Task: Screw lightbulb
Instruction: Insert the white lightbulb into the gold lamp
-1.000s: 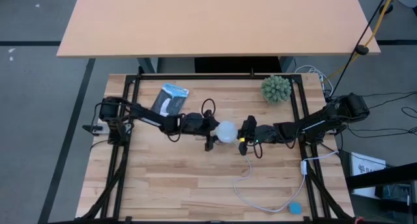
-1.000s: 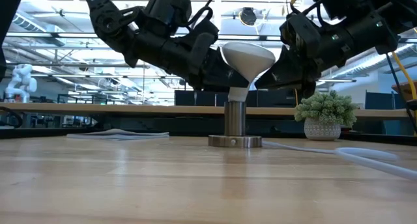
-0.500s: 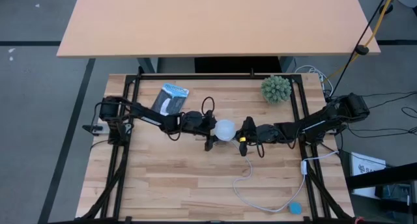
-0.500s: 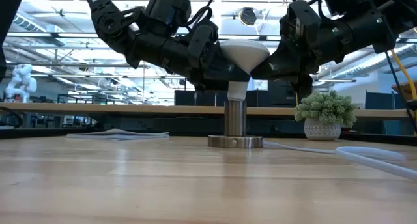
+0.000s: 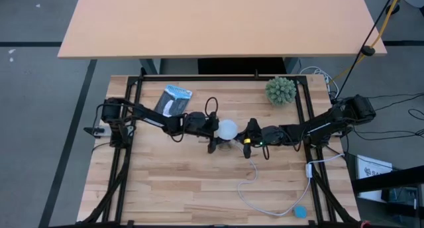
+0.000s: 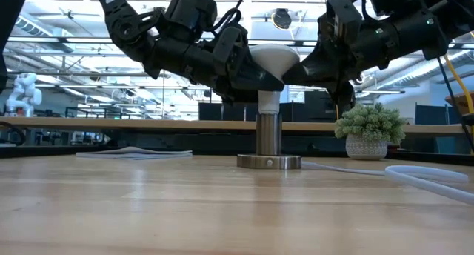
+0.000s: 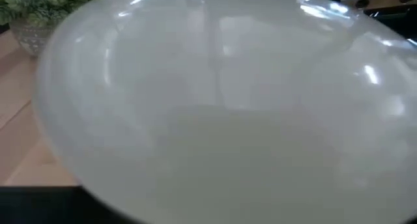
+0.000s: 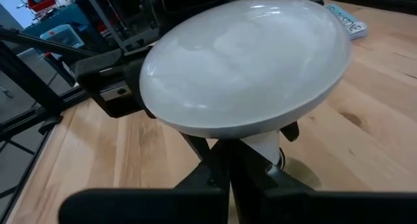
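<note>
The white frosted lightbulb [image 6: 274, 58] stands with its narrow neck [image 6: 268, 101] in a metal socket post [image 6: 268, 135] on a round base [image 6: 268, 161] at mid-table, and shows from above in the high view [image 5: 228, 129]. My left gripper [image 5: 215, 133] comes from the table's left and is part open around the bulb below its dome. My right gripper [image 5: 246, 138] comes from the right, its fingers shut together under the dome [image 8: 247, 55]. In the left wrist view the bulb [image 7: 221, 100] fills the picture and hides the left fingers. My left gripper holds the bulb by its tapering part under the dome [image 6: 255, 75], slanting down from the table's left. The bulb stands nearly upright with its neck in the socket. The fingers' exact places are hidden by the bulb and by the gripper's body. My right gripper, its fingers [image 8: 229, 175] shut, meets the bulb's taper just above the neck [image 8: 264, 146] from the table's right, slanting down. The shut fingers rest against it under the dome; whether they also touch the socket I cannot tell.
A spiky green ball plant in a pot [image 5: 281, 90] stands at the far right. A flat packet [image 5: 173, 100] lies at the far left. A white cord [image 5: 255, 188] runs from the socket toward the near right, then past a small blue thing [image 5: 300, 212] to the table's right edge.
My right gripper has moved toward the table's left, against the bulb. The bulb, which leaned with its dome toward the right, has come nearly upright over the socket and its dome has shifted a little to the left.
</note>
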